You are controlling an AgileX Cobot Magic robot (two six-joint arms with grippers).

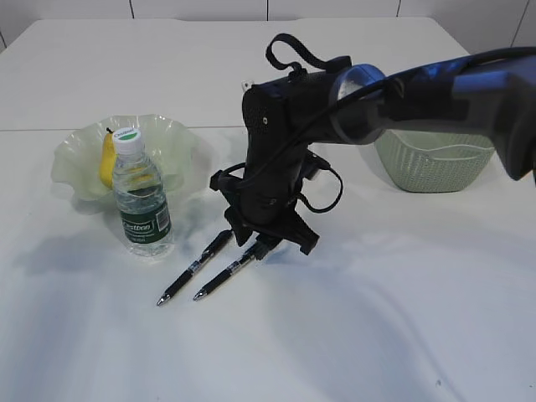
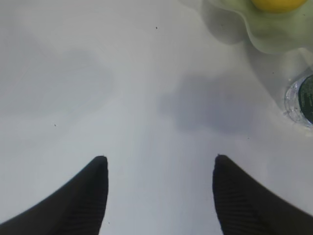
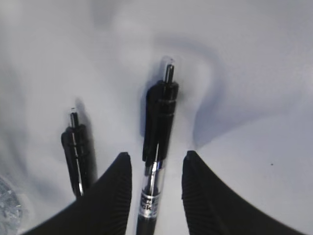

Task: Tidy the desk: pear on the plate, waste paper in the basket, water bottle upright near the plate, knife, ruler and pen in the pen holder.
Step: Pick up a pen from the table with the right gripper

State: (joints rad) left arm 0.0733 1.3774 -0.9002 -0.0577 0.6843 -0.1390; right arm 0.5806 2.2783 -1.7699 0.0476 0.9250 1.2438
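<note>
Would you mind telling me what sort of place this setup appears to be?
Probably a lab tabletop staged as a desk for robot tidying. A white cloth-covered table carries two pens, a water bottle, a glass plate holding a pear and a green basket, beneath a black robot arm.

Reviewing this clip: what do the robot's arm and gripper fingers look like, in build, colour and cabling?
The right arm is matte black with a glossy dark tubular link and a pale ring at one joint. Black cables loop around its wrist housing. The right gripper and left gripper have black, curved, tapering fingers with finely ribbed surfaces. No markings are legible.
</note>
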